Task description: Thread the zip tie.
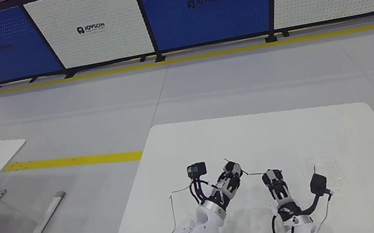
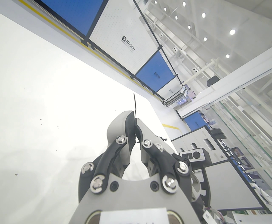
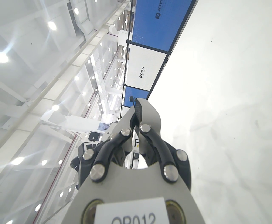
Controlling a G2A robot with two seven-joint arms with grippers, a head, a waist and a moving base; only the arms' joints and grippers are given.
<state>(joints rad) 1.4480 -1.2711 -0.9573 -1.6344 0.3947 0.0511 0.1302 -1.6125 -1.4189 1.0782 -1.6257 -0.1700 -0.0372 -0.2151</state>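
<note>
Left gripper (image 2: 135, 119): jaws pressed together on the zip tie (image 2: 134, 104), whose thin black tail projects past the fingertips. Right gripper (image 3: 136, 108): jaws likewise closed, pinching the tie's other end, its small head just clear of the tips. In the top view, both grippers sit near each other over the white table's (image 1: 287, 129) near part, the tie spanning between them.

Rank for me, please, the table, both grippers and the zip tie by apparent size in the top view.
1. table
2. left gripper and right gripper, about alike
3. zip tie, a thin strand between them
</note>
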